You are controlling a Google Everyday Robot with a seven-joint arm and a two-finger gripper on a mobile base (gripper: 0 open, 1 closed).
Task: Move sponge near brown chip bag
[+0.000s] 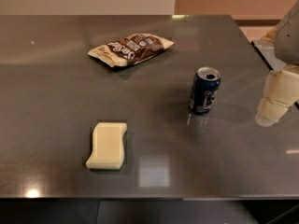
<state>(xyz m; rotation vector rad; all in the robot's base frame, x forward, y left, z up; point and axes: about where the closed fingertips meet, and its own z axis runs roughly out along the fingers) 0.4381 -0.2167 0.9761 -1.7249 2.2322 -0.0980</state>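
The sponge [108, 145] is a pale cream-yellow foam block lying flat on the dark grey table [56, 87], near the front edge, left of centre. The brown chip bag [131, 49] lies flat at the back, dark brown with white lettering and cream ends, well apart from the sponge. My gripper [273, 106], with cream blocky fingers, hangs at the far right above the table, far from both the sponge and the bag, holding nothing.
A blue soda can [204, 90] stands upright right of centre, between the gripper and the sponge. The table's front edge runs just below the sponge. The right edge of the table lies behind the gripper.
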